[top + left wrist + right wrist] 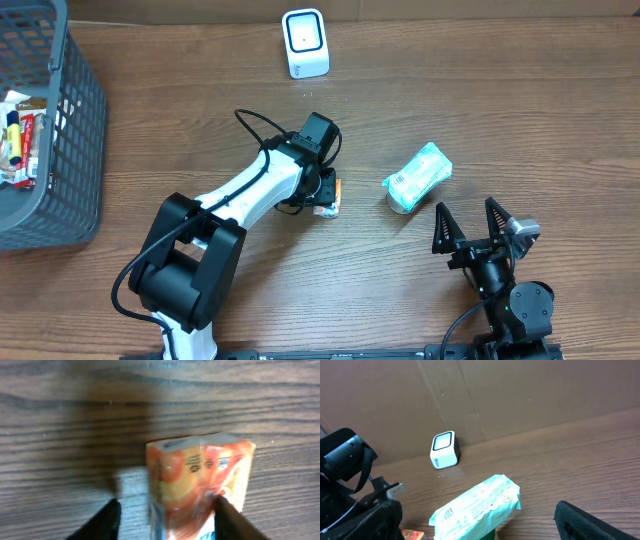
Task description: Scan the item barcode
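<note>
A small orange juice carton [200, 480] lies on the wooden table [500, 100], seen under the left wrist in the overhead view [331, 193]. My left gripper [166, 502] straddles it with its jaws apart: the left finger stands clear of the carton's side with table showing between, and the right finger sits at its other edge. The white barcode scanner [305, 43] stands at the far edge of the table, its window facing the front. My right gripper [468, 215] is wide open near the front edge, holding nothing.
A mint-green wipes packet [418, 176] lies just beyond the right gripper, propped on a dark green object [492, 535]. A grey mesh basket [60, 150] holding several items fills the far left. A cardboard wall [520, 395] backs the table.
</note>
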### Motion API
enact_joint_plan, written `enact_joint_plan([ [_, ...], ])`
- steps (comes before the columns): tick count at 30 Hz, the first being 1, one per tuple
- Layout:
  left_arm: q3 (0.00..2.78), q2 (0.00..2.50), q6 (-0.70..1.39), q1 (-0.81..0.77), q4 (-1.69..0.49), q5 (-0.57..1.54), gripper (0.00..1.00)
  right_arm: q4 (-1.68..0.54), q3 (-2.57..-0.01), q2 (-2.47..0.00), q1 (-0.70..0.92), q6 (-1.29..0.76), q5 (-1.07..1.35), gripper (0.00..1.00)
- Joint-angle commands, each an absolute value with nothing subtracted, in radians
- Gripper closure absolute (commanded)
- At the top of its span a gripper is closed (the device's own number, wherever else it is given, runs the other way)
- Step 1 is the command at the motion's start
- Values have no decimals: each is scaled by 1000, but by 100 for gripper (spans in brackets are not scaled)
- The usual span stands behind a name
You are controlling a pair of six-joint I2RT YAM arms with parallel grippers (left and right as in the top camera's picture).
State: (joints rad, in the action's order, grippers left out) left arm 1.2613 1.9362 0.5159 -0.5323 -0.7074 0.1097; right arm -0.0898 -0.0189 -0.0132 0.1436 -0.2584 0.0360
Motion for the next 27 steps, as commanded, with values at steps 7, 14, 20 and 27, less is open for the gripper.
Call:
enact_joint_plan([
  [7,1368,1946,447,-456,-796,276,28,-84,-8,-7,135,-259,24,0],
  [14,1367,1947,441,-477,-797,286,0,-83,-8,-7,135,-259,24,0],
  [20,1362,1956,441,-485,-801,278,44,-83,-8,-7,135,-259,24,0],
  [27,1361,1959,447,-495,-800,263,44,-83,-8,-7,135,-259,24,0],
])
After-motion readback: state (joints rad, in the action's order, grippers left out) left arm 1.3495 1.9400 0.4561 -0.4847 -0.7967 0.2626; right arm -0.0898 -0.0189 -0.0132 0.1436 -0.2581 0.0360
